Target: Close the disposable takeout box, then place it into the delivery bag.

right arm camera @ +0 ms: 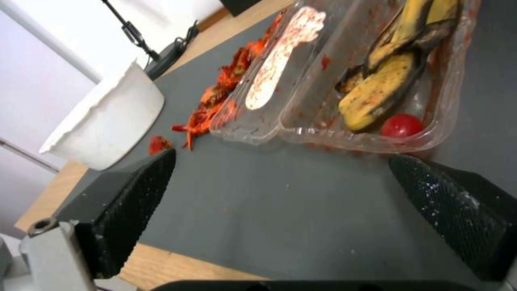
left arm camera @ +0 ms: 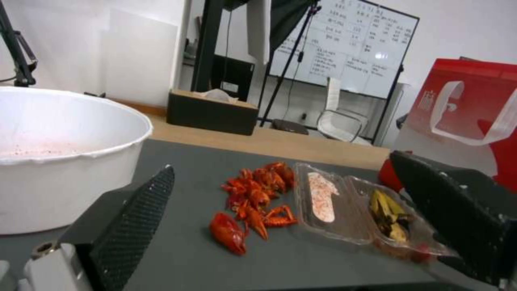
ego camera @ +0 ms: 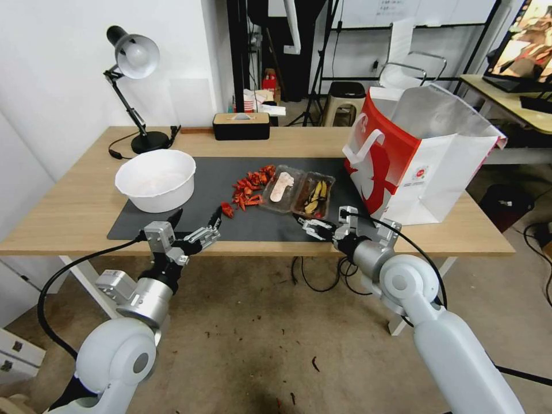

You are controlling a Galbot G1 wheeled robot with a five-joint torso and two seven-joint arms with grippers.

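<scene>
Takeout box: the clear takeout box (ego camera: 298,190) lies open and flat on the dark mat (ego camera: 190,227), its two shallow halves side by side, just beside the delivery bag
Box contents: the half nearer the bag holds yellow and dark food (right arm camera: 385,79) and a small red tomato (right arm camera: 402,125); the other half carries a pale speckled sticker (left arm camera: 322,197)
Right gripper: the right gripper (ego camera: 326,221) hovers low at the front edge of the mat with its fingers (right arm camera: 452,210) spread wide, gripping nothing
Box and right fingers: the box sits just beyond the fingertips, apart from them, with bare mat between; the food half is in line with the gap between the two fingers
Left gripper: the left gripper (ego camera: 194,218) is over the front left of the mat, its fingers (left arm camera: 140,210) apart and empty
Box and left fingers: the box lies ahead of them and off toward the bag side, well apart, with a heap of red crayfish (ego camera: 248,188) in between
Delivery bag: the red-and-white delivery bag (ego camera: 418,155) stands upright on the right end of the table (ego camera: 63,213), mouth open, foil lining showing, white handle toward the box
Bowl: a big white bowl (ego camera: 155,180) rests at the mat's left end
Behind: a desk lamp (ego camera: 133,86) and a dark tissue box (ego camera: 241,126) stand along the far edge
</scene>
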